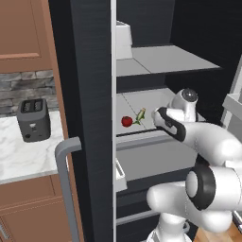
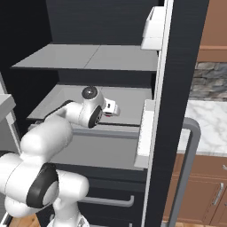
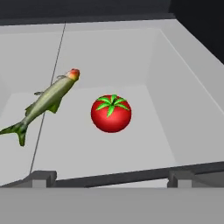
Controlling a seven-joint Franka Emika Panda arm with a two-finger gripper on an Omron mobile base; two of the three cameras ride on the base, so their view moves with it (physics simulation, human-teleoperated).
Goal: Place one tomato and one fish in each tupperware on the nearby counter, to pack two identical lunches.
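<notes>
**A:** Where was the claw (image 3: 109, 177) at that moment?

**B:** Inside the open black fridge (image 1: 90, 71), reaching over the middle grey shelf (image 1: 142, 101). In the hand view its two dark fingertips (image 3: 43, 177) stood far apart at the bottom edge, one at about seven o'clock, the other at five. Jaws spread wide, nothing between them.

**A:** And the surface under it?

**B:** A flat pale grey shelf with raised side walls, a thin dark seam running down it on the left of the hand view. Another grey shelf (image 1: 165, 59) sat above it. Outside the fridge, in the left base view, white marble counter (image 1: 19, 151) at nine o'clock carried a dark toaster (image 1: 33, 120), with a grey stone backsplash (image 1: 23, 90) and brown wooden cabinets (image 1: 23, 33) around it. The grey door handle (image 1: 66, 179) hung at seven o'clock.

**A:** The tomato?

**B:** The red tomato (image 3: 111, 113) sat upright on the shelf, green top up, dead ahead of the claw at twelve o'clock, clear of both tips. In the left base view it lay at nine o'clock from the hand.

**A:** The fish?

**B:** The yellowish green fish (image 3: 43, 103) lay slantwise at ten o'clock from the claw, head up toward the tomato, tail at the frame's left edge. Just beside the tomato, not touching it, across that seam.
</notes>
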